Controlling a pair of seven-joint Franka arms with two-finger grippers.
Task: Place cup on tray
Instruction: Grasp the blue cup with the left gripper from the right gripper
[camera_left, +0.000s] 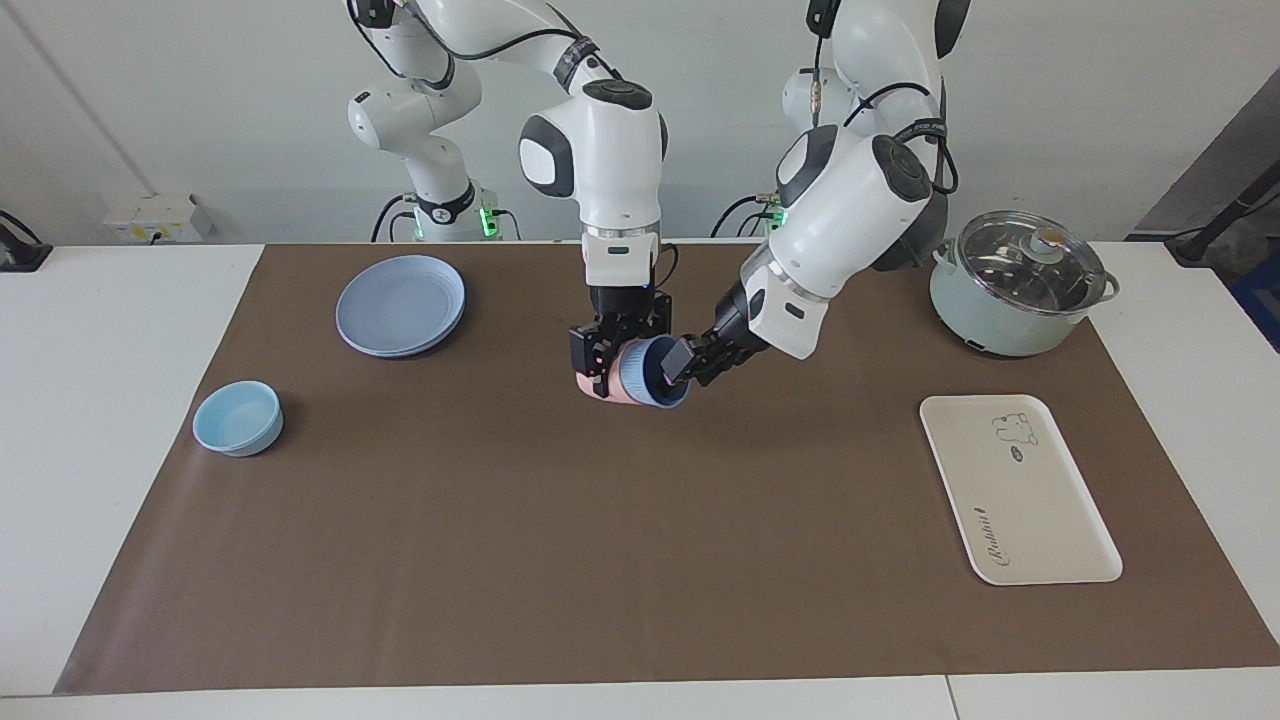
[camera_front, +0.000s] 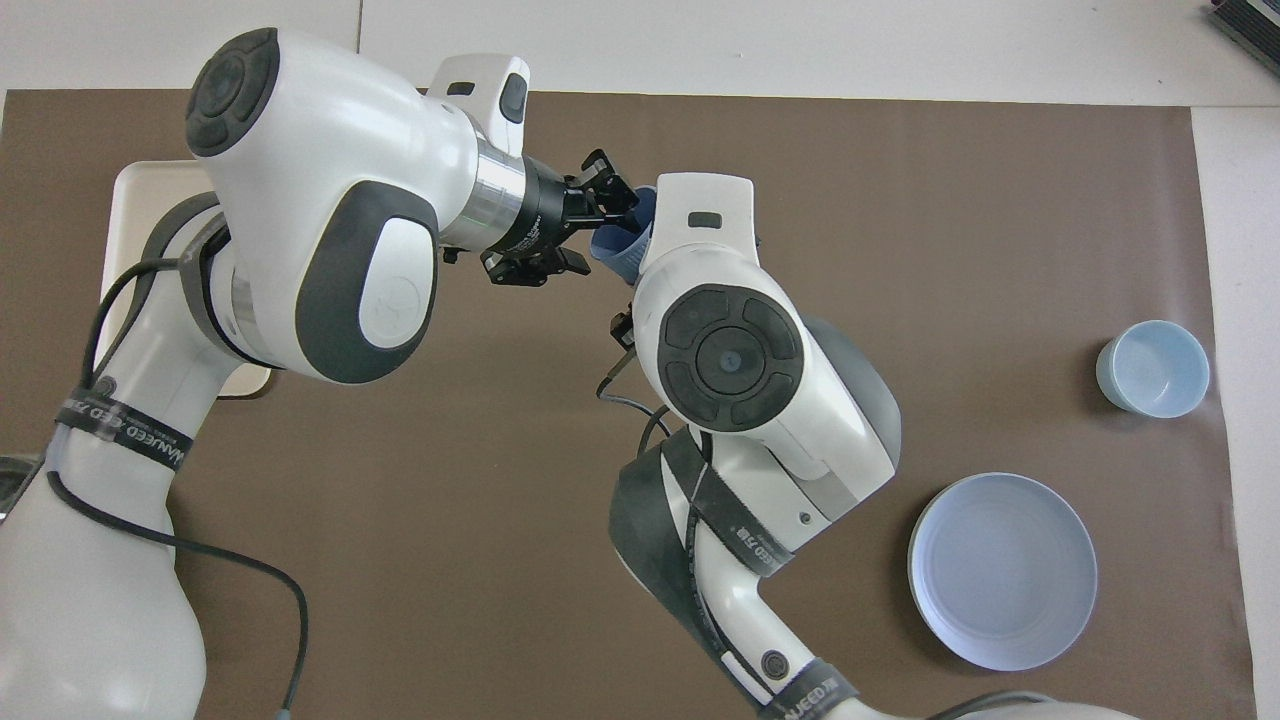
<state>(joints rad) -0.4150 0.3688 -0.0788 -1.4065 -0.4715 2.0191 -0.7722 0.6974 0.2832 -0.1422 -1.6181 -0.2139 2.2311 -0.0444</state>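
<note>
The periwinkle cup (camera_left: 650, 372) is nested in a pink cup (camera_left: 590, 385), and the pair hangs tilted sideways over the middle of the brown mat. My right gripper (camera_left: 605, 360) comes straight down and is shut on the pink cup. My left gripper (camera_left: 683, 362) has reached in from the tray's end and sits at the cup's open mouth. In the overhead view the left gripper (camera_front: 610, 215) meets the cup (camera_front: 615, 245) at its rim, and the right wrist hides the right gripper. The cream tray (camera_left: 1040, 510) lies bare toward the left arm's end of the table.
A round blue plate (camera_left: 400, 305) and a light-blue bowl (camera_left: 238, 417) sit toward the right arm's end, the plate nearer to the robots. A lidded pot (camera_left: 1020, 285) stands on the mat's corner, nearer to the robots than the tray.
</note>
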